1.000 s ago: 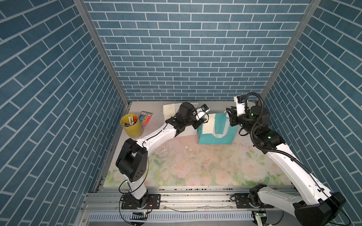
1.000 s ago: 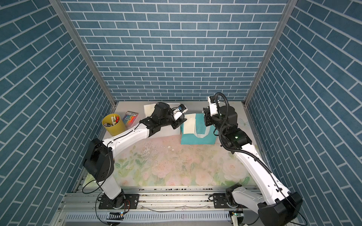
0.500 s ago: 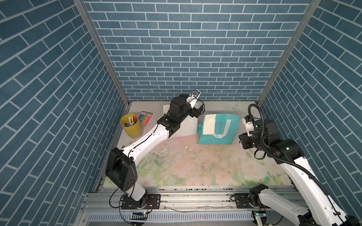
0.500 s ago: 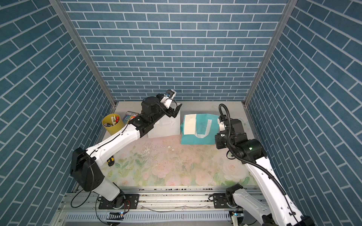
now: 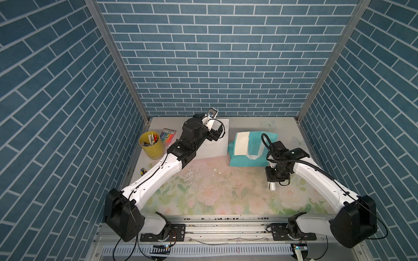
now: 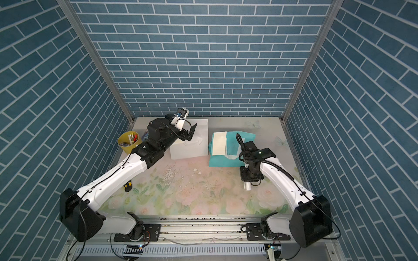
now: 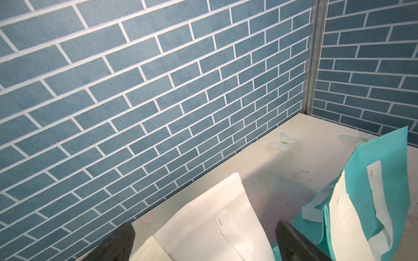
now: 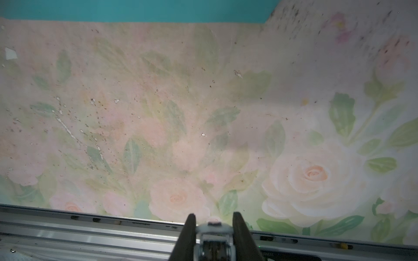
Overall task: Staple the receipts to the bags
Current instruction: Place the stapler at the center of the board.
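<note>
Flat teal bag (image 5: 239, 161), cream receipt (image 5: 242, 143) lying on it; white bag (image 5: 214, 149) flat just beside, second receipt (image 7: 150, 250) at its edge.

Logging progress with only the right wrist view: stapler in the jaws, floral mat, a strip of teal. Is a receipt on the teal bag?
Observer: Yes, a cream receipt lies on the teal bag, next to its white handle.
Operator: Stapled?
Observer: The left wrist view shows a short dark dash near the slip's end, likely a staple.
Operator: And the left gripper?
Observer: The left gripper is open over the white bag, nothing between its fingers.
</note>
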